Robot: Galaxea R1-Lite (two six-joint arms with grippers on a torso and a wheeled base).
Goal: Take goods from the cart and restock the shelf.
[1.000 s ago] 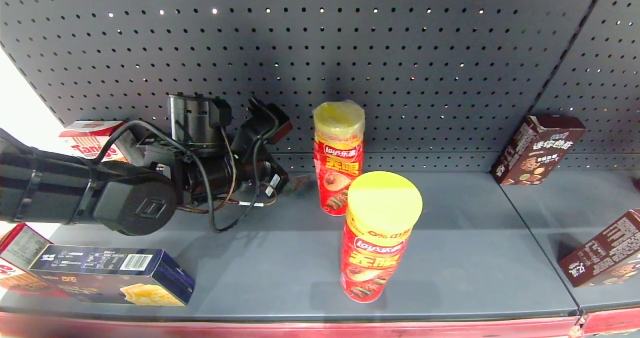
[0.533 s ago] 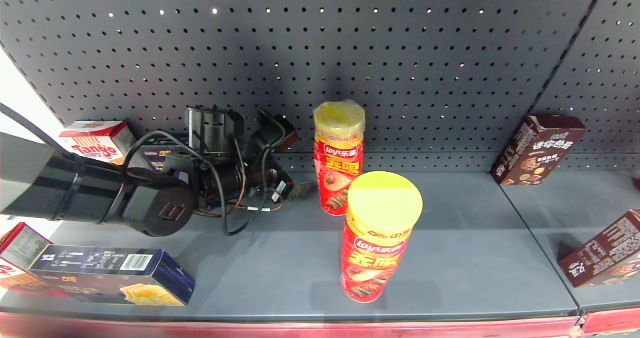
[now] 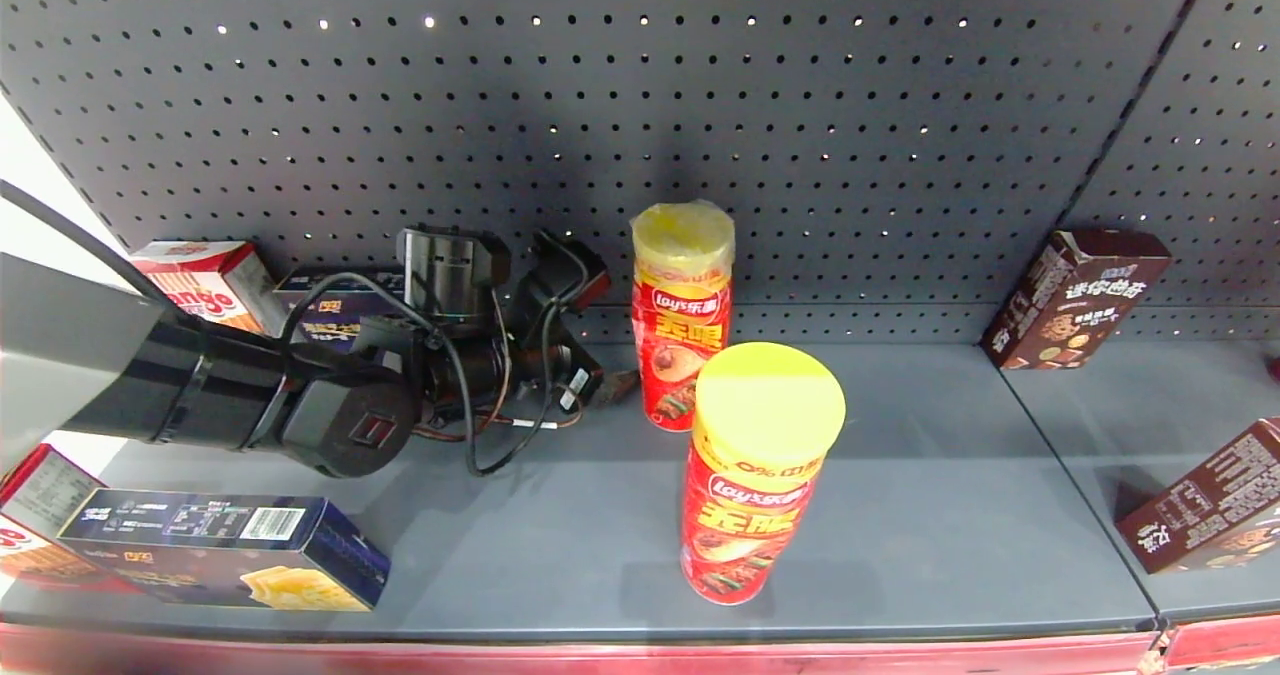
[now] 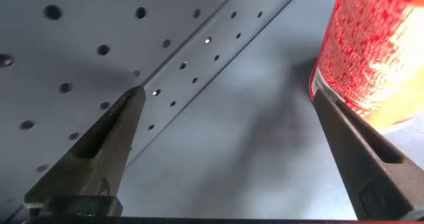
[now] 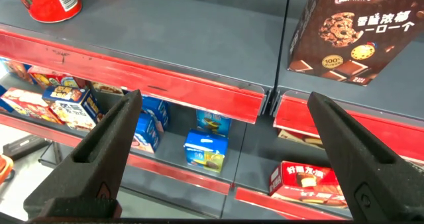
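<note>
The left end effector [image 4: 228, 134] lies low over the grey shelf [image 3: 560, 515], close to the perforated back panel [image 3: 800, 105]. Its fingers are spread wide with nothing between them. One finger [image 4: 358, 158] sits just beside the base of the rear chip can [image 3: 680, 315]; whether they touch cannot be told. That can stands upright near the back panel, and the front chip can [image 3: 760, 475], also upright with a yellow lid, stands nearer the shelf's front edge. A dark blue box [image 3: 225, 550] lies at the front left, a red-and-white wafer box [image 3: 200, 280] sits at the back left, and a brown box [image 3: 1075, 300] leans against the panel at the right. The right end effector [image 5: 225, 151] is also wide open and empty, held in front of the red shelf rail [image 5: 199, 85].
</note>
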